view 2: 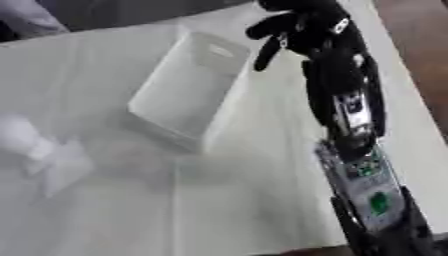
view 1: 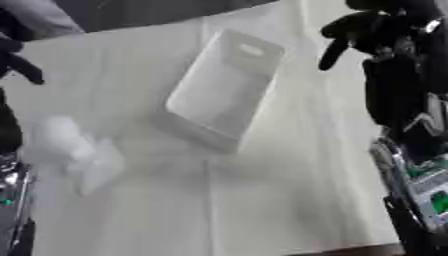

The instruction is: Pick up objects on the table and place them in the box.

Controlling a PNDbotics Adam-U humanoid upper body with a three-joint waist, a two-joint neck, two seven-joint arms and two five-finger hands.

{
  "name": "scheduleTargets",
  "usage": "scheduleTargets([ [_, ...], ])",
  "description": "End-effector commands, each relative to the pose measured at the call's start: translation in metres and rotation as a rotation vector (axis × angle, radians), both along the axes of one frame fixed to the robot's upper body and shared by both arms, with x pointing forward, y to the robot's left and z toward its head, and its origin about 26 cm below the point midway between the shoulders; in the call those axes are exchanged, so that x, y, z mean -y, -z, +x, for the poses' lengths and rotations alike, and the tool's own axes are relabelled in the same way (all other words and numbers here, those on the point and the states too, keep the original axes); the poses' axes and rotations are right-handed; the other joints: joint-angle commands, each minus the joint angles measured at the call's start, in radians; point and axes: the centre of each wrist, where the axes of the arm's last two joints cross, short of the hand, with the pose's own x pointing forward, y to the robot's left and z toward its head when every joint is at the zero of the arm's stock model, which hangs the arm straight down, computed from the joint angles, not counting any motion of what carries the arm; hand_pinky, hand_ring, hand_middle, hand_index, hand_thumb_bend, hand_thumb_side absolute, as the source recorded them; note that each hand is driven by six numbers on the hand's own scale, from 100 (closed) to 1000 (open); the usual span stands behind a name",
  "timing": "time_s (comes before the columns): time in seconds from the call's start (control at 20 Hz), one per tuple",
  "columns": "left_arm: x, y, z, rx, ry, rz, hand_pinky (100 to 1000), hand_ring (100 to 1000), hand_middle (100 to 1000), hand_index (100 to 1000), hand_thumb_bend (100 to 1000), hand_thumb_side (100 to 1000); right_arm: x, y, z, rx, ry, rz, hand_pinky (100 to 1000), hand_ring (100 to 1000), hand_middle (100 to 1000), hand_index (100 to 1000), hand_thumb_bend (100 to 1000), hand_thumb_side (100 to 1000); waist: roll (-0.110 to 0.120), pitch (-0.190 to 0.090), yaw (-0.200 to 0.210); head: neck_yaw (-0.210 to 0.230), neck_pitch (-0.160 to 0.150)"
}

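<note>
White box (view 1: 223, 90) sits mid-surface, lying askew in the view, long axis running from upper right to lower left. Handle slot visible in its far end wall. Interior looks bare as far as the blur allows.

Pale, blurred object (view 1: 74, 147) lies on the surface to the box's lower left, apart from it; whitish, shape not readable beyond a rounded part and a flatter piece.

Surface (view 2: 262, 200) covered in white cloth, a crease running down from the box toward the near edge.

Right robot hand (view 2: 293, 30) raised beyond the box's far right corner, fingers hanging relaxed and spread, nothing in them; not touching the box. Its black and silver arm runs down the right side.

Left robot hand (view 1: 17, 62) at the left edge, only partly showing; dark fingers seen, whether curled or straight cannot be told. Nothing seen in it.
</note>
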Motion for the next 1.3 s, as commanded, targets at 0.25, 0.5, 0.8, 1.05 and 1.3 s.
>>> scheduleTargets([
  [0.25,-0.001,-0.007,-0.001,0.015,-0.003,0.048,100,260,431,765,595,745,0.0,-0.004,-0.003,0.022,0.001,-0.008,359,614,731,930,100,1000,-0.002,-0.01,0.001,0.024,-0.007],
  [0.5,-0.004,-0.006,-0.002,-0.004,-0.023,0.08,100,300,473,782,600,745,0.0,-0.004,-0.003,0.028,0.005,-0.026,352,607,723,929,100,1000,-0.001,-0.005,0.0,0.017,-0.007],
  [0.8,-0.008,-0.002,-0.005,-0.108,-0.088,0.096,169,438,525,782,596,766,0.001,-0.004,-0.003,0.035,0.009,-0.05,343,600,714,926,100,1000,-0.001,-0.002,-0.001,-0.032,-0.007],
  [1.05,-0.002,0.001,-0.005,-0.273,-0.143,0.081,357,619,689,866,698,739,0.0,-0.004,-0.004,0.035,0.005,-0.067,336,595,711,922,100,1000,-0.001,0.003,-0.001,-0.005,-0.007],
  [1.3,-0.003,0.003,-0.006,-0.34,-0.183,0.106,421,669,735,890,813,691,-0.001,-0.003,-0.004,0.034,0.003,-0.077,331,591,708,920,100,1000,-0.001,0.007,0.0,0.018,-0.007],
])
